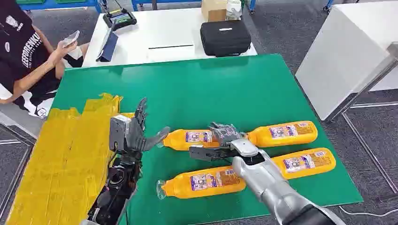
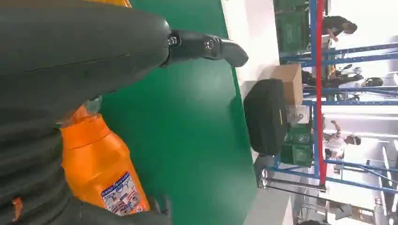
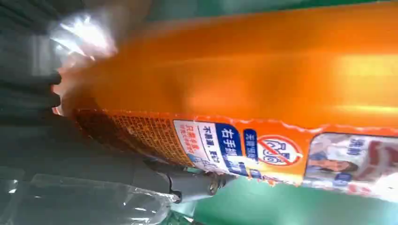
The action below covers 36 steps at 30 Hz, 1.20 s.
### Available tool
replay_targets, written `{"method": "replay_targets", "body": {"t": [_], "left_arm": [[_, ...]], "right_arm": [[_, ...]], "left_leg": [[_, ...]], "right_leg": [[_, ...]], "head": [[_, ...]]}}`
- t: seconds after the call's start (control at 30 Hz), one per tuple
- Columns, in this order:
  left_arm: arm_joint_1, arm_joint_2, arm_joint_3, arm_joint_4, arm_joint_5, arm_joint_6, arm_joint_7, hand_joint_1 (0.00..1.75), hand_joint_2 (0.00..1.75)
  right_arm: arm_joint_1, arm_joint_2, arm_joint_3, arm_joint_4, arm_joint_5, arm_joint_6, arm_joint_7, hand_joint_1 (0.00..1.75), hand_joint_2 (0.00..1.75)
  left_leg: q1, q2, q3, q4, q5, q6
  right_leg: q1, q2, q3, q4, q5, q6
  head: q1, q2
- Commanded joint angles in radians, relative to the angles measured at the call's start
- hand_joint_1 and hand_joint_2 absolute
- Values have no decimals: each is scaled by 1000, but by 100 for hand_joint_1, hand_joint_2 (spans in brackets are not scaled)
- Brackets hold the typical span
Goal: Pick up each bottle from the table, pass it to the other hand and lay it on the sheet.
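Note:
Several orange bottles lie on the green mat [image 1: 211, 89]. My right hand [image 1: 225, 136] holds the base end of one bottle [image 1: 192, 138], fingers curled over it and thumb along its near side; the bottle rests on the mat. That bottle [image 3: 244, 70] shows as an orange body and label close up in the right wrist view. My left hand [image 1: 133, 133] stands open just left of its cap, thumb pointing toward it. The same bottle [image 2: 98, 173] lies beside the left thumb [image 2: 206, 47]. The yellow sheet [image 1: 65, 159] covers the mat's left side.
Three more orange bottles lie at far right [image 1: 284, 132], near right [image 1: 305, 162] and front [image 1: 202, 183]. A black case [image 1: 225, 37] sits on the white table behind. A person [image 1: 23, 61] sits at the left. A white table [image 1: 347, 51] stands right.

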State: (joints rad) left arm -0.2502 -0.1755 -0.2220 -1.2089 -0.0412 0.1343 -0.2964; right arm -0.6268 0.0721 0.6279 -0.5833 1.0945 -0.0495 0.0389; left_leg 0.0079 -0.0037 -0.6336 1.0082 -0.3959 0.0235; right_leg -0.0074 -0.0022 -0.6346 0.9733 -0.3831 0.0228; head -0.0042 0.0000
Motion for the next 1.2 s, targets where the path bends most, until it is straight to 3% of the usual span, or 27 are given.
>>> {"method": "replay_targets", "body": {"t": [0.03, 0.1, 0.33, 0.47, 0.53, 0.7, 0.87, 1.0, 1.2], "left_arm": [[-33, 10, -20, 73, 4, -4, 2, 0, 175], [-26, 12, -19, 66, 5, -6, -2, 0, 175], [-23, 12, -19, 65, 5, -6, -3, 0, 175], [-12, 10, -18, 47, -1, 1, -12, 0, 175], [-2, 6, -24, 30, -21, 17, -15, 0, 175], [9, 3, -40, 2, -3, -13, -13, 0, 175], [-1, 21, -82, -54, 39, -83, 5, 0, 175], [-22, 24, -99, -89, 64, -106, 29, 0, 175], [-26, 33, -105, -112, 244, -224, 88, 0, 175]], "right_arm": [[1, -14, -13, 54, -24, -91, 4, 175, 175], [18, -13, -43, 23, -41, -143, -2, 175, 175], [21, -12, -44, 21, -41, -144, -2, 175, 175], [70, 0, -145, -67, -105, -328, -50, 175, 175], [127, 24, -277, -165, -269, -482, -151, 175, 175], [242, 70, -448, -319, -527, -649, -381, 175, 175], [256, 116, -472, -333, -685, -638, -484, 175, 175], [235, 127, -443, -317, -698, -626, -496, 175, 175], [225, 143, -263, -300, -607, -570, -475, 175, 175]], "left_leg": [[0, -3, 5, 0, -1, 0], [0, -1, 2, -1, 0, 0], [-1, -1, 4, 0, -2, -1], [0, -2, 5, 0, -2, -1], [-1, -1, 3, 0, -2, 0], [-1, -2, 1, 0, -1, 0], [-1, 0, 1, 0, -2, 0], [-1, -1, -3, 1, -1, 0], [0, 2, 2, 1, -4, -1]], "right_leg": [[0, -3, 6, -1, -2, 0], [0, -2, 3, -1, -1, 0], [0, -1, 5, 0, -2, 0], [0, -2, 6, 0, -3, -1], [0, -1, 4, 0, -2, 0], [0, -2, 2, 0, -2, 0], [-1, -1, 2, 1, -3, 0], [-1, -1, -2, 1, -1, 0], [0, 2, 2, 2, -3, -1]], "head": [[0, 0], [0, 0], [0, 0], [0, 0], [0, 0], [0, 0], [0, 0], [0, 0], [0, 0]]}}
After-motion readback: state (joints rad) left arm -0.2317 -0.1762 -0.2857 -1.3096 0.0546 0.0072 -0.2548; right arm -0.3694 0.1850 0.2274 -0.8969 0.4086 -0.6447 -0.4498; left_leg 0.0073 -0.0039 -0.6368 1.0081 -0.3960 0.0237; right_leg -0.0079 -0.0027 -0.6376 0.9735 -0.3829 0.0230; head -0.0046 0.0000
